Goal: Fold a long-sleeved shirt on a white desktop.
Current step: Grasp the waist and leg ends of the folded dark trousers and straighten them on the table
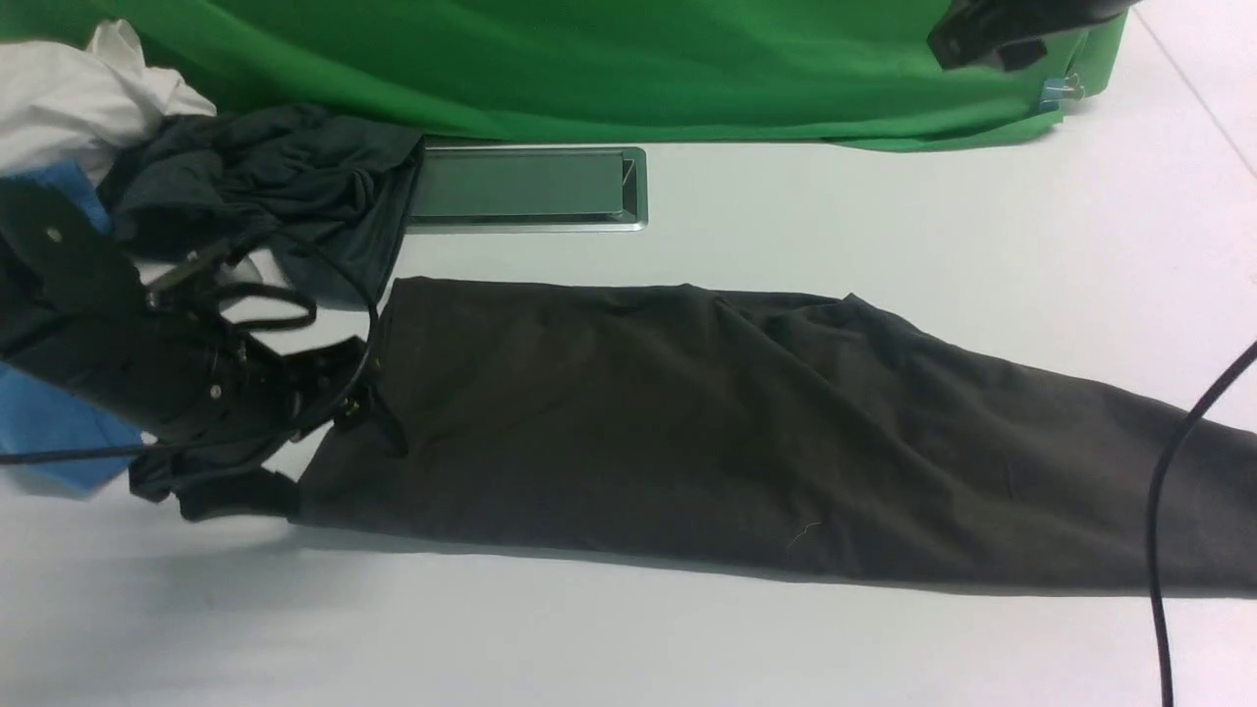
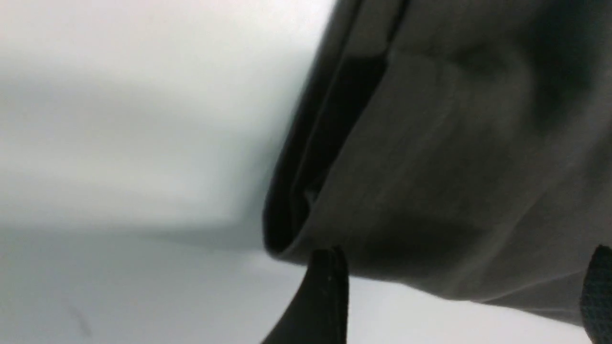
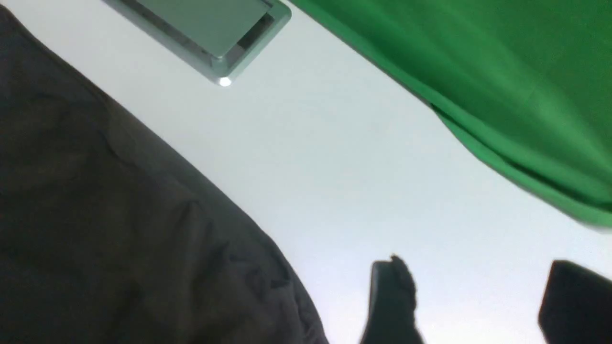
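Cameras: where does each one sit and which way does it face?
Front: between the arms, facing forward over the desktop at the shirt; left arm shows.
Left wrist: on the left arm, close on the shirt's edge; open left gripper shows.
Right wrist: on the right arm, facing hatch and green cloth; open right gripper shows.
Shared: all see the shirt.

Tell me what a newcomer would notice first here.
A dark long-sleeved shirt lies folded into a long band across the middle of the white desktop, with the left gripper open at its left end. Behind it a bright green cloth spans the far edge, and a heap of garments sits at the far left.
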You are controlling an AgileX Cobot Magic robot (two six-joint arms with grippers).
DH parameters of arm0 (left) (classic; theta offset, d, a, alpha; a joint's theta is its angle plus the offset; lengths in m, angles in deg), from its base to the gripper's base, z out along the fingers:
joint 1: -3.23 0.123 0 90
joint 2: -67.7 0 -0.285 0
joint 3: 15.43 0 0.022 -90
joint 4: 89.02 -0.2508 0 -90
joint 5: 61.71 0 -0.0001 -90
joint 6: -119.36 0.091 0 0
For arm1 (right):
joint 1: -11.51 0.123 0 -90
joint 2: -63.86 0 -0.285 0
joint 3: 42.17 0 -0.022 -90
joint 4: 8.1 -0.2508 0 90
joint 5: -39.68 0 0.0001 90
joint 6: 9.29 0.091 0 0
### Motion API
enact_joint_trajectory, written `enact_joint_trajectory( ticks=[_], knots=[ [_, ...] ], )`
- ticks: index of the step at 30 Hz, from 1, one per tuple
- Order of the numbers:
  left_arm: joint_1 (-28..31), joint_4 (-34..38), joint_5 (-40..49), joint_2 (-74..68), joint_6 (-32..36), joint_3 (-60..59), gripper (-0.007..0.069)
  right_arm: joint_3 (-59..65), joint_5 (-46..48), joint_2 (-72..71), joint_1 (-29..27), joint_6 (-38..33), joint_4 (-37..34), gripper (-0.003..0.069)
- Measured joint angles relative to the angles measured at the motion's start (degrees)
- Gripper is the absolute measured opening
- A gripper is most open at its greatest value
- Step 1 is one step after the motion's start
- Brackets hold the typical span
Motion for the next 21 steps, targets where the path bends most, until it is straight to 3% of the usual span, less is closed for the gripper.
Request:
enact_joint_trajectory(
  ticks=[14, 18, 20, 21],
  knots=[
    [0.0, 0.77, -8.43, -5.69, 0.22, -2.91, 0.0686, 0.0, 0.08, 0.0, 0.0, 0.16, -2.93, 0.0434],
    [0.11, 3.65, -9.58, -6.4, 3.16, -2.78, 0.0626, 0.36, 0.65, 0.0, 0.0, 0.22, -3.04, 0.0434],
    [0.17, 4.15, -9.95, -6.51, 4.07, -2.78, 0.0556, 1.1, 1.09, 0.0, 0.0, 0.7, -3.11, 0.0434],
    [0.22, 4.29, -10.17, -6.68, 4.57, -2.78, 0.0484, 2.73, 1.34, -0.11, 0.0, 1.3, -3.34, 0.0434]
  ],
)
